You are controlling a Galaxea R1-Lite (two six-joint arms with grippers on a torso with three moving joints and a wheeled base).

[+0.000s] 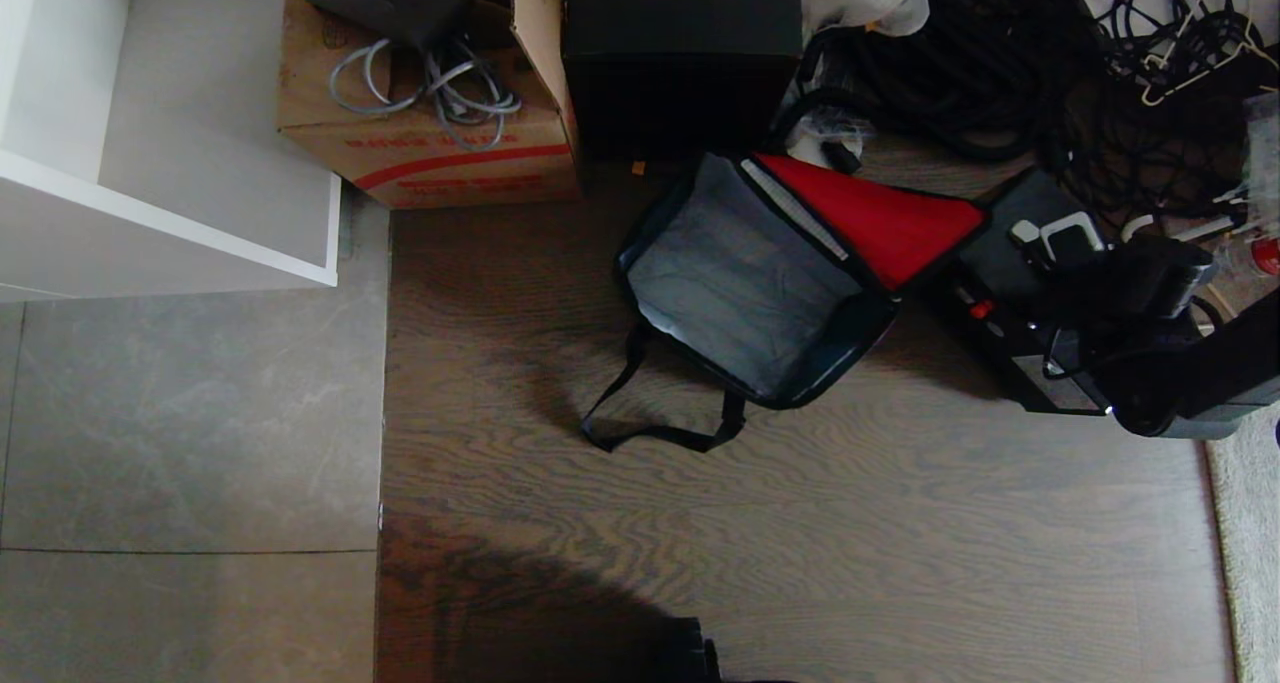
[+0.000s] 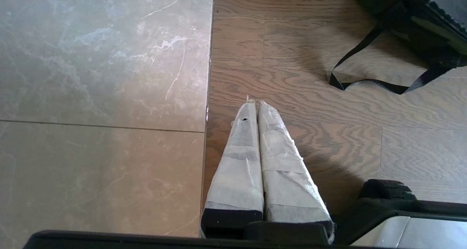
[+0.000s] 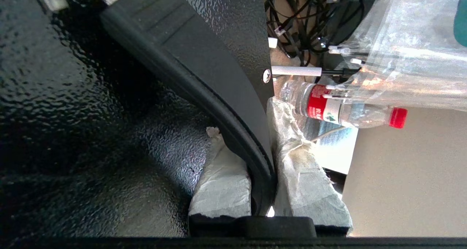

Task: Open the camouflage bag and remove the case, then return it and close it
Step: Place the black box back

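Bag: we see the camouflage bag (image 1: pixel 745 283) lying open and empty, ready to receive.
Case: the case (image 1: pixel 1010 313) lies just beside it on the floor.
Right gripper (image 3: pixel 261 168): we clamp the case's handle for lifting.
Left gripper (image 2: pixel 255 110): closed, empty, parked.

Floor: wood-grain planks (image 1: pixel 800 523) on the right, pale marbled tile (image 1: pixel 190 423) on the left, meeting along a straight seam. White shelf unit (image 1: pixel 150 163) upper left. Brown cardboard box (image 1: pixel 430 133) and tall black box (image 1: pixel 680 53) behind; tangled black cables (image 1: pixel 1000 73) beyond.

The case (image 1: pixel 1010 293) lies right of the camouflage bag (image 1: pixel 740 283).
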